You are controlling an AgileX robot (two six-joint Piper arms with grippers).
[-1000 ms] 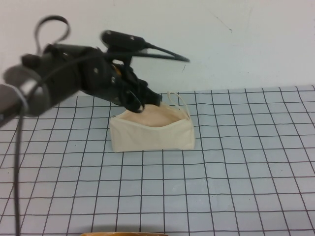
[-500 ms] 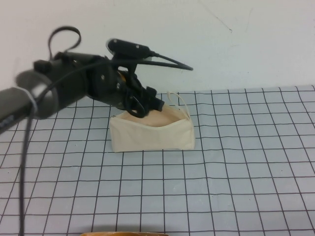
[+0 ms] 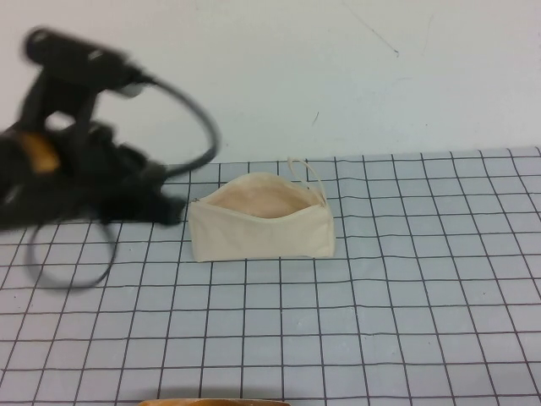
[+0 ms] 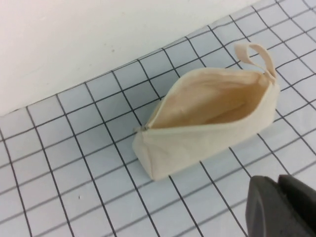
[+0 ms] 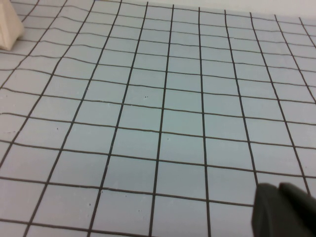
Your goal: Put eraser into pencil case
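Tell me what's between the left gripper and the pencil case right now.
Nothing: in the high view only bare grid mat separates the left gripper from the pencil case. The right gripper hovers over mat elsewhere.

Open pencil case (image 3: 262, 230) at mid-table, mouth upward and unobstructed from above, thin loop strap (image 3: 306, 173) at its far right corner. Left gripper (image 3: 165, 207) high to the left of the case, clear of it. Gridded mat (image 3: 406, 321) bare right and near. Right gripper (image 5: 284, 210) low over bare mat.
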